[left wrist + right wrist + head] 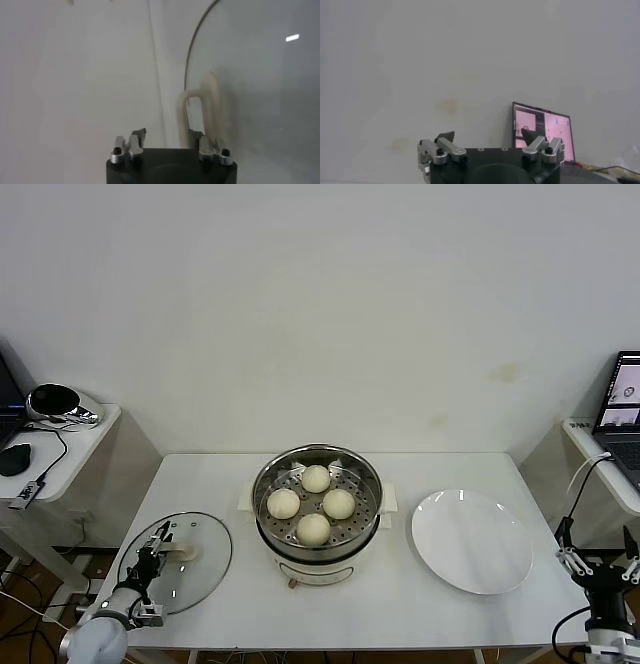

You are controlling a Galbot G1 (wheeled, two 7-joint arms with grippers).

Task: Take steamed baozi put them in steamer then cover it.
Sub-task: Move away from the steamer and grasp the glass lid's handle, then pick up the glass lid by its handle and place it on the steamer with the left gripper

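Left gripper (160,550) jaws straddle the white handle (200,117) of the cover (205,559); closing, grip not confirmed. Cover lies flat on the tabletop (400,609), left of the steamer (317,529). Glass: heavy, rigid, slick, fragile, so hold the handle only. Four steamed baozi (313,527) are in the steamer. Right gripper (597,569) is parked beyond the plate (470,541), jaws apart.

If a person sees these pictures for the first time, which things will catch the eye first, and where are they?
The eye goes first to the shiny steamer in the middle of the white table, with four steamed baozi on its perforated tray. To its left the glass cover lies flat, with the left gripper over its white handle. To its right lies an empty white plate; the right gripper waits open beyond the table's right edge.
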